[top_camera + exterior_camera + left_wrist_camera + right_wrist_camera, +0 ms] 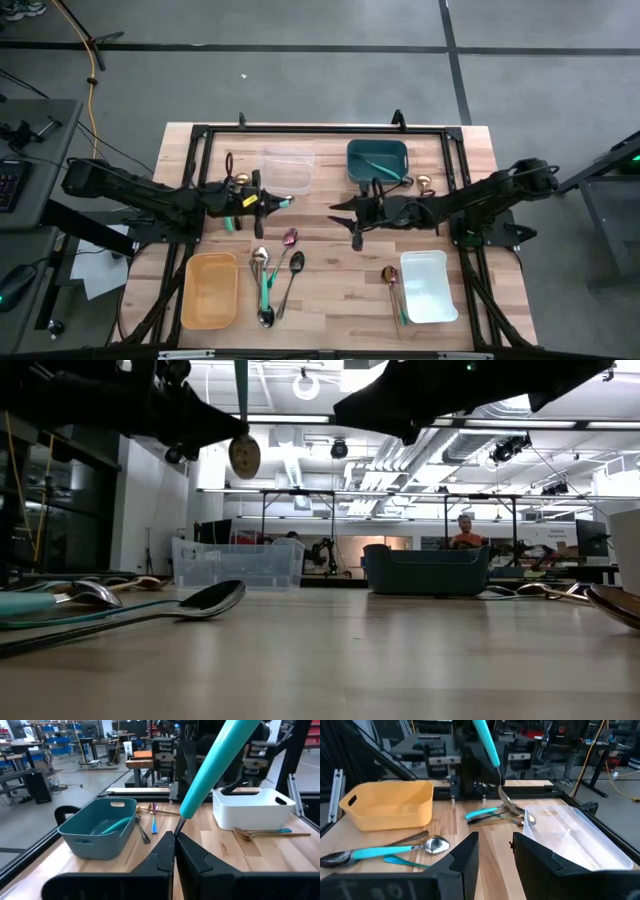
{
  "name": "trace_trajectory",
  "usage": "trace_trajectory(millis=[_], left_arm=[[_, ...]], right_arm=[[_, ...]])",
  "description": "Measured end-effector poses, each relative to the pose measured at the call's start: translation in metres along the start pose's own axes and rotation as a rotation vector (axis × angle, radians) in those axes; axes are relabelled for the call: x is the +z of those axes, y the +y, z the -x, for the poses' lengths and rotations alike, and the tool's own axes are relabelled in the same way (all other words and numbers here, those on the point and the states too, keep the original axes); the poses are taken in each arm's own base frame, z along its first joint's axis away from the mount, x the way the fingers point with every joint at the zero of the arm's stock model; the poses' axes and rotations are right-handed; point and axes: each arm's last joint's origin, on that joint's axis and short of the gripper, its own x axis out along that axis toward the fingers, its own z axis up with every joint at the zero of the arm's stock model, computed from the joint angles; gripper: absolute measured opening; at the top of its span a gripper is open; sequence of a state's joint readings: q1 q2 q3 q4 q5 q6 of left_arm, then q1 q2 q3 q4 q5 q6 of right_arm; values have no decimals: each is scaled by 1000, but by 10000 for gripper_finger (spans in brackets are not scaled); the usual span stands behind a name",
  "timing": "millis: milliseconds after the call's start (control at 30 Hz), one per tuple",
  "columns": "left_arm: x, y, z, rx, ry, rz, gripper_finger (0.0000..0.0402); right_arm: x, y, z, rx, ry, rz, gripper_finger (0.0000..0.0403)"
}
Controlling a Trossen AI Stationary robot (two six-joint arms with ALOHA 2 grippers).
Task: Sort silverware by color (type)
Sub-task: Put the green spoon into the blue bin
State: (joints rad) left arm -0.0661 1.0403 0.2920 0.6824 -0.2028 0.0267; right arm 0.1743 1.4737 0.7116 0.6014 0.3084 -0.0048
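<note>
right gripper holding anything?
No. In the right wrist view the right gripper shows open, empty fingers above bare table; the teal-handled spoon hangs from the left gripper opposite.

— Where is the tabletop open?
— Bare wood runs down the frame's centre, between the two grippers.
— What blocks passage?
— Spoons [272,282] cluster lower left beside the yellow bin [210,290]; the white bin [428,286] sits lower right, the teal bin [377,161] upper right.
</note>
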Motion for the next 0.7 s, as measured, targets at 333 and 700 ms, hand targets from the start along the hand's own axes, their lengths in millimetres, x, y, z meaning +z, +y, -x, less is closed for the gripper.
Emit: trace_trajectory(millis=[333, 700], left_arm=[[-14, 4, -9, 33, 73, 127, 0], [-28, 6, -25, 43, 76, 248, 0]], right_arm=[[-13, -10, -38, -69, -237, -2, 117], [-3, -6, -76, -78, -179, 53, 237]])
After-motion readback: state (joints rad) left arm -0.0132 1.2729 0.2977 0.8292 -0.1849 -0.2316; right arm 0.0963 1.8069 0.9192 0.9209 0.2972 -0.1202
